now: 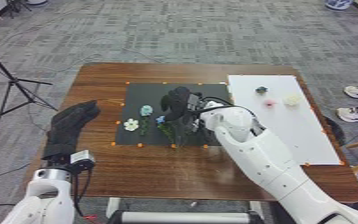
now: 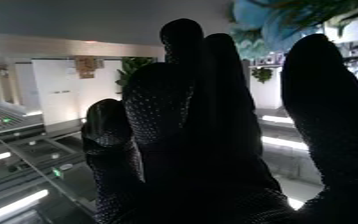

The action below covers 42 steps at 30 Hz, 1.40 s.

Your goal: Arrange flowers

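The right hand [image 1: 179,101], fingers nearly straight and thumb apart, has no visible grip on the blue flower [image 1: 160,119] beside it, on the black mat [image 1: 136,93] mid-table. A loose pinch could let the thin stem slip (or nudge the white flower [image 1: 131,124]). The white board [image 1: 286,132], along the table's right edge, carries a pink flower [image 1: 270,103] and a cream flower [image 1: 291,100].

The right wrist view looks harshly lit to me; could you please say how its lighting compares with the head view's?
Right wrist view: bright light strips glare behind the right hand, leaving its glove mostly a dark silhouette. Head view: fairly even light, the white sheet bright, that same glove low in contrast against the dark mat.
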Motion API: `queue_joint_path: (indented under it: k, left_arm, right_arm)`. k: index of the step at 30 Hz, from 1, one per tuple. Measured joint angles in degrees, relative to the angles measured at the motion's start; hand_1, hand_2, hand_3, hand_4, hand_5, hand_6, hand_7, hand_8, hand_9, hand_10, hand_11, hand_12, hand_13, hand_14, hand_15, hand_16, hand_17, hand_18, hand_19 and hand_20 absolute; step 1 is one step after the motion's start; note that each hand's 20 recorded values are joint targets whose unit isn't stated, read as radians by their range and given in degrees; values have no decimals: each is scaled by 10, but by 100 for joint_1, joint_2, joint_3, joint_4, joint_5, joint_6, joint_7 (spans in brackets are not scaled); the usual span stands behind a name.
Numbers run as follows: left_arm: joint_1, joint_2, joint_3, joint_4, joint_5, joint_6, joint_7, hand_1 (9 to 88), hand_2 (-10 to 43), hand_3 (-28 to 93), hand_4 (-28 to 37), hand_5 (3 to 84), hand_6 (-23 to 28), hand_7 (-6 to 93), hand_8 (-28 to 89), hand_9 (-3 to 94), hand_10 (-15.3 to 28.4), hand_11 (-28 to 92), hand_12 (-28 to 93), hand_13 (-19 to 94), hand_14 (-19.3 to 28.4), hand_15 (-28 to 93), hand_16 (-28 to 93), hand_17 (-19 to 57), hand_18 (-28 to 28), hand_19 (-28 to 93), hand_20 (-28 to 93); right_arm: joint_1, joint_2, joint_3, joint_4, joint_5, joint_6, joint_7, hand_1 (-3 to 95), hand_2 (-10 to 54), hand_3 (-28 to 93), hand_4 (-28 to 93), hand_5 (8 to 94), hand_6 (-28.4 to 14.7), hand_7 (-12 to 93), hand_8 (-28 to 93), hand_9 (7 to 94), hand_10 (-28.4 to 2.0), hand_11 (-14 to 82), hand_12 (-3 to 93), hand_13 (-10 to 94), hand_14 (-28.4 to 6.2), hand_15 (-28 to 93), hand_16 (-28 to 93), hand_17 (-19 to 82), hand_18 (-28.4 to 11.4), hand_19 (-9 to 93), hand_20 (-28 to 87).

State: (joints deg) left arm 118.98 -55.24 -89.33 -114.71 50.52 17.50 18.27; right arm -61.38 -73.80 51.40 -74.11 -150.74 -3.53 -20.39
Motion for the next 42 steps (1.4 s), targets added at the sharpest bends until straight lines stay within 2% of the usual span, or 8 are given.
queue_joint_path:
  k: [6, 13, 18, 22, 29, 36, 42]
  left_arm:
    - [3, 0, 0, 0, 1, -12, -10, 270, -29, 722, -177, 510, 21, 203, -77, 508, 127, 215, 144, 406, 162, 187, 5, 65, 115, 85, 179]
    - [36, 3, -40, -11, 3, -19, -28, 270, -28, 720, -177, 511, 21, 204, -77, 507, 127, 214, 143, 406, 161, 186, 5, 64, 115, 85, 180]
    - [61, 3, -55, -16, 6, -19, -29, 270, -28, 720, -177, 511, 20, 205, -78, 507, 127, 214, 143, 406, 161, 187, 5, 64, 115, 85, 180]
    - [92, 3, -85, -33, 6, -18, -28, 269, -27, 719, -177, 510, 20, 206, -78, 507, 127, 215, 143, 406, 161, 187, 5, 64, 116, 85, 180]
    - [265, 16, -255, -148, 6, -2, -32, 269, -29, 721, -176, 510, 21, 206, -78, 507, 126, 215, 144, 406, 161, 188, 5, 63, 116, 87, 179]
    - [327, 45, -301, -177, 7, 5, -36, 270, -28, 720, -176, 510, 20, 206, -79, 508, 127, 215, 143, 406, 162, 188, 5, 63, 116, 87, 179]
    - [334, 57, -315, -184, 10, 6, -44, 269, -28, 721, -175, 510, 20, 206, -79, 508, 127, 214, 143, 407, 162, 188, 4, 63, 116, 86, 179]
  right_arm:
    - [-5, 47, 41, -133, 297, -8, 168, 339, -73, 710, -177, 615, 18, 289, -155, 750, -110, 193, 173, 753, -90, 651, 342, 359, -237, 848, 588]
    - [-81, 509, -6, -941, 1219, -58, 588, 324, -60, 706, -175, 620, 16, 282, -152, 749, -115, 188, 173, 752, -93, 647, 342, 357, -239, 848, 589]
    - [-158, 807, 169, -1361, 1522, -90, 647, 289, -5, 693, -175, 647, 13, 263, -143, 768, -124, 182, 174, 752, -101, 645, 340, 356, -242, 849, 589]
    - [-416, 1151, 420, -2006, 1971, -223, 879, 278, 55, 671, -174, 673, 10, 246, -135, 786, -128, 175, 171, 764, -109, 635, 335, 360, -249, 854, 587]
    - [-1124, 1837, 652, -3230, 2796, -282, 2074, 280, 103, 652, -168, 699, 5, 222, -123, 809, -133, 160, 161, 793, -111, 616, 330, 376, -257, 870, 576]
    - [-1642, 1900, 557, -3512, 3505, 105, 2795, 281, 171, 637, -170, 712, -4, 194, -112, 819, -128, 138, 143, 819, -110, 603, 332, 397, -259, 890, 558]
    - [-1873, 1853, 489, -3698, 3646, 109, 3044, 297, 196, 610, -170, 735, -2, 186, -108, 839, -124, 132, 135, 841, -107, 594, 334, 410, -263, 909, 546]
